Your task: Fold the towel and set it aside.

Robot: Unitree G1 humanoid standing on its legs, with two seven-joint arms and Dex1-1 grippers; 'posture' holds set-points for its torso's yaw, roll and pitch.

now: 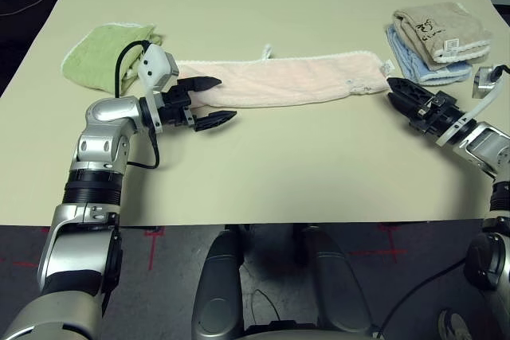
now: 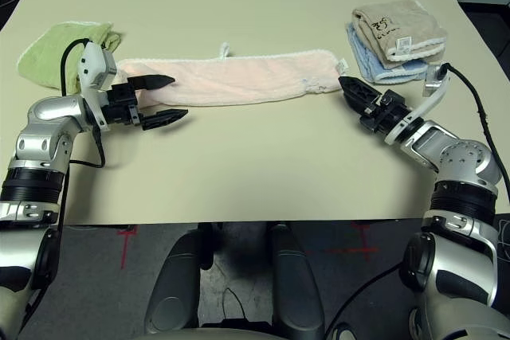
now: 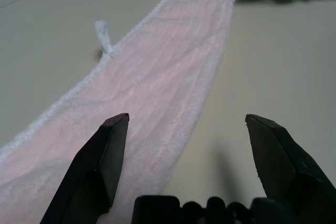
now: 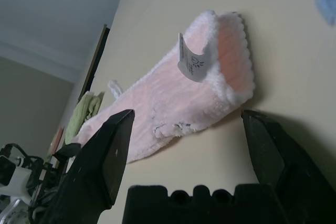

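Note:
The towel (image 1: 287, 77) lies flat across the table as a long pale pink strip with white edging, and a small loop sticks out of its far edge. Its white tag (image 4: 191, 59) stands up at the right end. My left gripper (image 1: 225, 99) is open at the strip's left end: one finger hovers over the cloth, the other over bare table by the near edge. My right gripper (image 1: 393, 90) is open just off the right end, its tips pointing at the tagged corner and gripping nothing. In the wrist views each gripper (image 3: 186, 119) (image 4: 187, 114) shows wide open.
A green folded towel (image 1: 103, 53) lies at the far left, behind my left wrist. A beige folded towel (image 1: 442, 29) sits on a light blue one (image 1: 426, 69) at the far right. Bare tabletop (image 1: 303, 165) stretches from the strip to the front edge.

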